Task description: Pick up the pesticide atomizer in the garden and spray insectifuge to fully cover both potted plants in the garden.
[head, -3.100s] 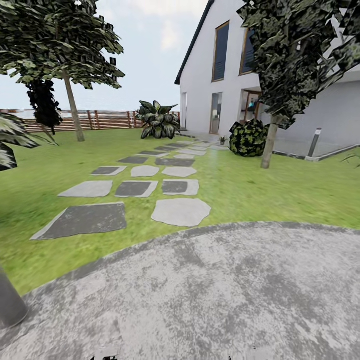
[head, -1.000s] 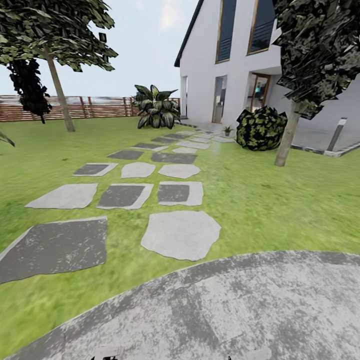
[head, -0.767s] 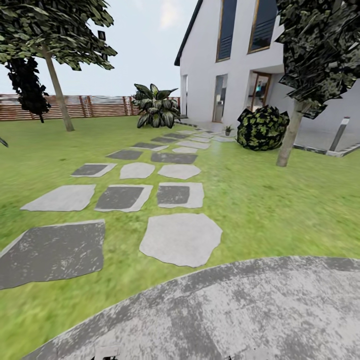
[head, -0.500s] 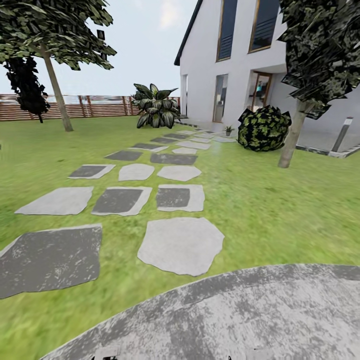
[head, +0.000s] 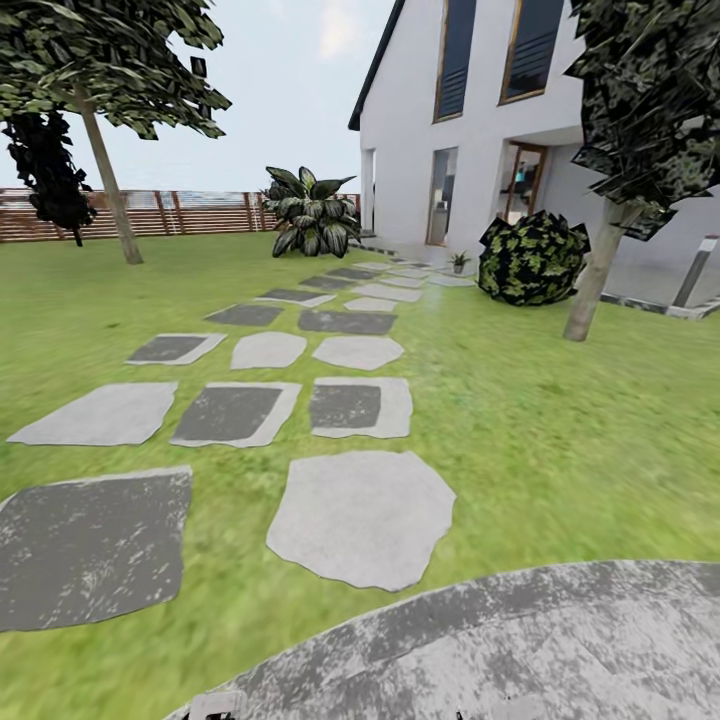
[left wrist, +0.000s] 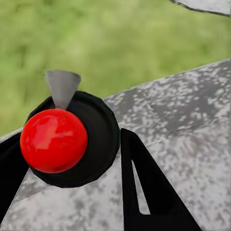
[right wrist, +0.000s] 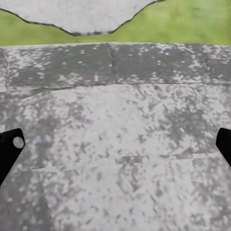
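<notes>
From the head camera, going left to right: a tall tree (head: 100, 140) stands at about ten o'clock in front of a wooden slat fence (head: 200, 212). Grey stepping stones (head: 345, 405) run up the lawn (head: 560, 420) toward twelve. A big dark-leaved bush (head: 312, 212) closes the far end of that path, and a white house (head: 440, 120) rises just to the right of it. One potted plant (head: 459, 262), tiny and far off, sits at about one o'clock by the house doorstep, close beside a round mottled bush (head: 533, 258). A second tree (head: 600, 285) is at two o'clock. Rough grey paving (head: 520, 650) lies underfoot at six.

The left pincer (left wrist: 72, 144) hangs over that paving with a round black object capped by a red dome (left wrist: 53, 139) between its dark fingers (left wrist: 144, 192). I cannot tell whether the fingers are pressing on it, or whether it is the pesticide atomizer seen end-on; no slim bottle is plain on the ground ahead. The right pincer (right wrist: 118, 142) is spread wide and holds nothing, its tips at opposite edges of its view over bare paving.

By my reading the task is early. No spraying is under way, and the plant in sight is well apart from the robot across the lawn. What is left is the crossing toward one o'clock, finding the second plant, and covering both with spray. If that red-domed object is not the bottle, the pickup is also to be done.
</notes>
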Robot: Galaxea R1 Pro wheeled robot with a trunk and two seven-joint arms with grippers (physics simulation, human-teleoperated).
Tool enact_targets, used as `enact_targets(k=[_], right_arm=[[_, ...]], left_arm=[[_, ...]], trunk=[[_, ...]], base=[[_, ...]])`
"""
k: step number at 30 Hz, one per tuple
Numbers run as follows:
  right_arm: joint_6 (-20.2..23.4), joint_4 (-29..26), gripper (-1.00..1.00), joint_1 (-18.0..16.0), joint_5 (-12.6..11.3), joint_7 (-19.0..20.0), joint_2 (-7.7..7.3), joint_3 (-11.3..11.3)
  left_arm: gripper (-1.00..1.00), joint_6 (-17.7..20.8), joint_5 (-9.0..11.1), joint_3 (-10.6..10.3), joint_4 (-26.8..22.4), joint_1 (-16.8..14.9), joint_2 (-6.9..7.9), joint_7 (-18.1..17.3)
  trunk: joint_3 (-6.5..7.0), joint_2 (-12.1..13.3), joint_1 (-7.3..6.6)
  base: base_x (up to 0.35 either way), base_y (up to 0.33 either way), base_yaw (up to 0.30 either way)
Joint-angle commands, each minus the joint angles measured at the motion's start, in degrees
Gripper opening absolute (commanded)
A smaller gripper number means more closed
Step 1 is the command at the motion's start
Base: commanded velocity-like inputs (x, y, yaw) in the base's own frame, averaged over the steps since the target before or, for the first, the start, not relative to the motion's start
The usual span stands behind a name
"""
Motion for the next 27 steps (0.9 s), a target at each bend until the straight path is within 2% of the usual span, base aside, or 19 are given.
enact_targets(k=[1, 12, 27], right_arm=[[-0.13, -0.08, 1.00, -0.02, 0.47, 0.10, 0.04, -0.49], [-0.13, -0.08, 1.00, -0.02, 0.47, 0.19, -0.02, -0.49], [-0.12, -0.08, 1.00, -0.02, 0.47, 0.12, 0.04, -0.49]], left_arm=[[-1.00, -0.12, -0.42, 0.48, -0.06, -0.02, -0.03, -0.14], [-1.00, -0.12, -0.42, 0.51, -0.06, -0.02, -0.03, -0.12], [-1.00, -0.12, -0.42, 0.49, -0.06, -0.02, -0.03, -0.14]], trunk=[[-0.05, -0.02, 0.02], [-0.11, -0.02, 0.02], [-1.39, -0.02, 0.02]], base=[[0.338, 0.000, 0.000], [0.338, 0.000, 0.000], [0.338, 0.000, 0.000]])
